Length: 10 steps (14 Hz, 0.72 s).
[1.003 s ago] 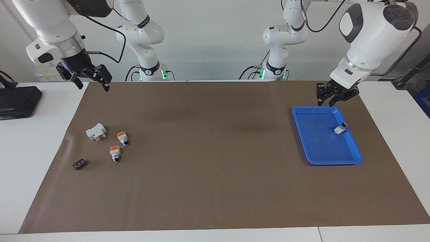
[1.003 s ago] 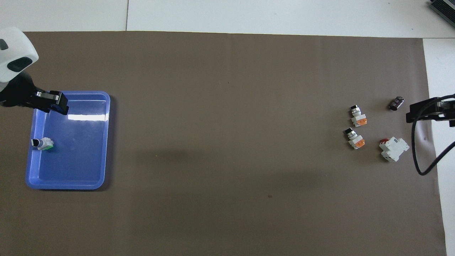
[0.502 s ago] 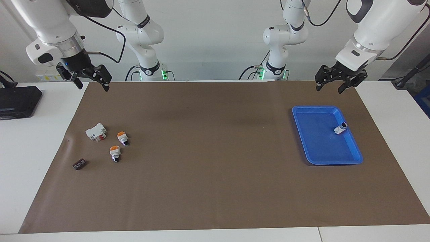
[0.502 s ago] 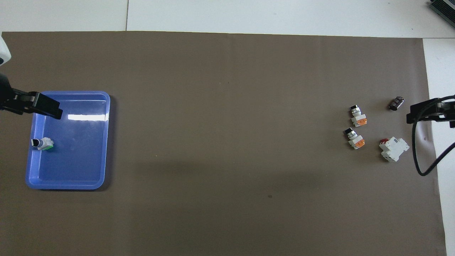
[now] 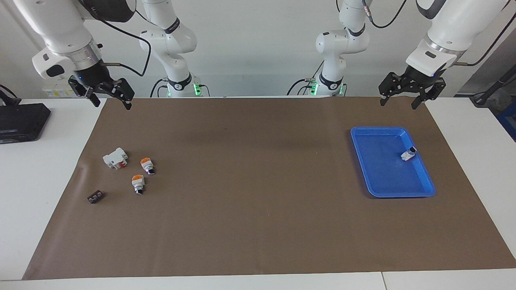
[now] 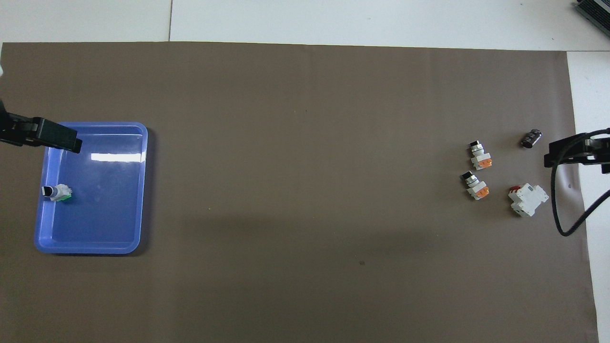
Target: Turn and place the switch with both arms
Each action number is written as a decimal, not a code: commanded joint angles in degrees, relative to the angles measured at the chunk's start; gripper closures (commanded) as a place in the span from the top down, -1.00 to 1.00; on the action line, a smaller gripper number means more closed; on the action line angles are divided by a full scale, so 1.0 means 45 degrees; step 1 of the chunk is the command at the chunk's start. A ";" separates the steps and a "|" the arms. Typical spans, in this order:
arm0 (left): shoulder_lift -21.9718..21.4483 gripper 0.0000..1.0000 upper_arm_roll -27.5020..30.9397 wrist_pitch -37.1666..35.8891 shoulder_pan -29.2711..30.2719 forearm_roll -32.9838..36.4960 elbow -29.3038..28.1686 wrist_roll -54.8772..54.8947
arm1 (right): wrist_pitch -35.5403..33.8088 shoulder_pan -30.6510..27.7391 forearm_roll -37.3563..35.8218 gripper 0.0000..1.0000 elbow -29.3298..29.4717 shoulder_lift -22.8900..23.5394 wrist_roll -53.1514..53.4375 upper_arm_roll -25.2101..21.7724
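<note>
the switch [image 5: 408,154], lying in the tray [image 5: 379,177] at right of the facing view, appears light, rigid and smooth, best pinched across its white body; left gripper [image 5: 403,98] and right gripper [image 5: 109,98] hang with jaws spread, empty.

In the overhead view the left pincer [image 6: 47,138] is cut off by the frame's edge, only one dark finger showing; the right pincer [image 6: 579,152] is likewise clipped. The small dark part [image 6: 531,138] is too small to identify. Both arms' upper links leave the facing view.

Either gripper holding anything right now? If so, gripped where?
Nothing held. Left gripper and right gripper are both open and empty; the green-ended white switch lies in the blue plastic tray.
</note>
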 commanded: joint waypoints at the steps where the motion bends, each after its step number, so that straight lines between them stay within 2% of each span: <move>1: -0.0254 1.00 0.0049 0.0303 0.0101 -0.0156 -0.0416 0.0140 | 0.0113 -0.0107 0.0052 1.00 -0.0508 -0.0413 0.0341 0.0038; 10: -0.0352 1.00 0.0049 0.0322 0.0140 0.0000 -0.0612 -0.0485 | 0.0094 -0.0126 0.0052 1.00 -0.0527 -0.0433 -0.0066 0.0037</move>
